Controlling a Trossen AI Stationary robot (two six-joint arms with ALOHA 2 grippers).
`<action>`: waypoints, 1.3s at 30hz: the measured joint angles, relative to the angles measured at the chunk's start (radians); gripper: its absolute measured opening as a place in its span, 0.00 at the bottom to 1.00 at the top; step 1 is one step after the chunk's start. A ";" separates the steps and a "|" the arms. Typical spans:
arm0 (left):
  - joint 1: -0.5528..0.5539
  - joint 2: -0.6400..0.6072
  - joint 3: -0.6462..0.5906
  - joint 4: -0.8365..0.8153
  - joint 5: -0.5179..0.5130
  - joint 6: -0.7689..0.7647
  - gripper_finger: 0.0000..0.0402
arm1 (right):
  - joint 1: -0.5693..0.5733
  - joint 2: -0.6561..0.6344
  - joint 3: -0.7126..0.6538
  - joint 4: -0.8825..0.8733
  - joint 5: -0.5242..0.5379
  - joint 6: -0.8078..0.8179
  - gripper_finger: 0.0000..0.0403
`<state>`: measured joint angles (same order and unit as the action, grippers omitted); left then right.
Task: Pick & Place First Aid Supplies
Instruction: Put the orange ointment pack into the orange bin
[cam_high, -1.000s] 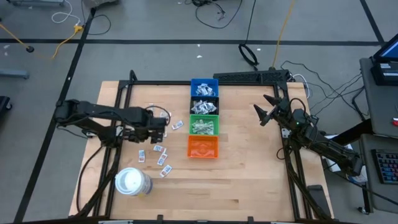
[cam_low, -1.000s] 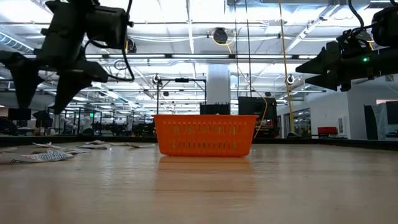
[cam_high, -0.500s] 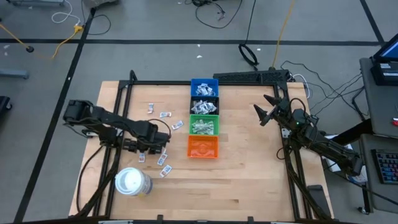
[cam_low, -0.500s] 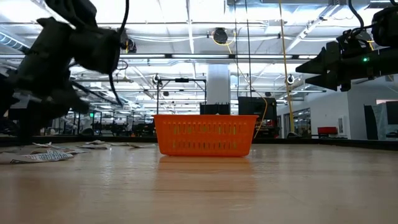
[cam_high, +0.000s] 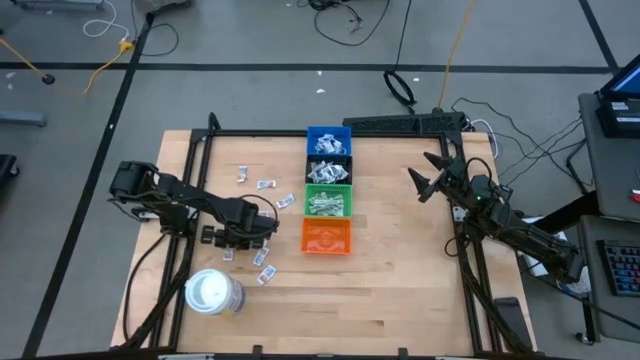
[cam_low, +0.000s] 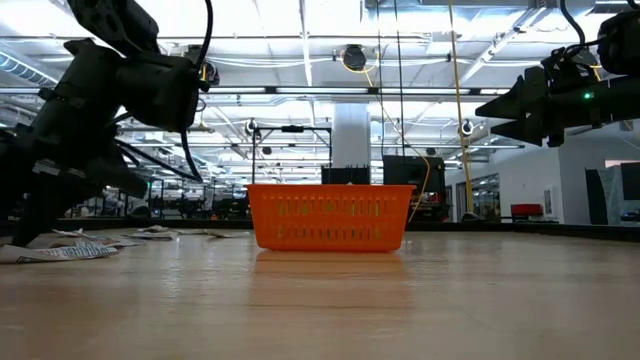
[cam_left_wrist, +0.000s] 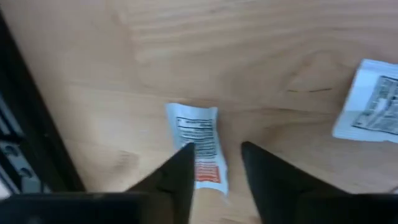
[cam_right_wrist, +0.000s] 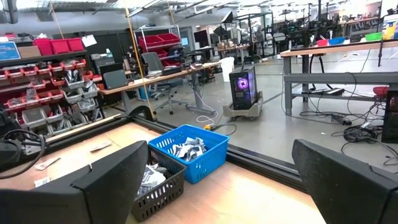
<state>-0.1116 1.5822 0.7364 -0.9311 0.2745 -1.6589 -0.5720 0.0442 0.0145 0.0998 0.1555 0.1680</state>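
The left gripper (cam_left_wrist: 214, 163) is seen low over the table with its fingers apart around a small white strip packet (cam_left_wrist: 198, 144), judged light, thin and flexible, best pinched across its narrow width.

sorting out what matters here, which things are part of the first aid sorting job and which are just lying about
Part of the job:
- small white packets loose on the wood table
- white strip packet with red mark, between the left gripper fingers
- blue, black, green, orange plastic bins

Lying about:
- large white round tub
- right gripper, waiting open
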 joint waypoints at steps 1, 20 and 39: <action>0.000 0.000 0.000 0.006 0.002 0.001 0.33 | 0.000 0.000 0.000 0.000 0.000 0.000 0.98; 0.031 -0.054 0.030 0.056 0.029 0.135 0.00 | 0.000 0.000 0.000 0.000 0.000 0.000 0.98; 0.128 -0.144 0.215 -0.090 -0.049 0.348 0.00 | 0.000 0.000 0.000 0.000 0.000 0.000 0.98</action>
<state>0.0164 1.4381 0.9518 -1.0211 0.2258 -1.3110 -0.5723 0.0442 0.0147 0.0998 0.1556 0.1680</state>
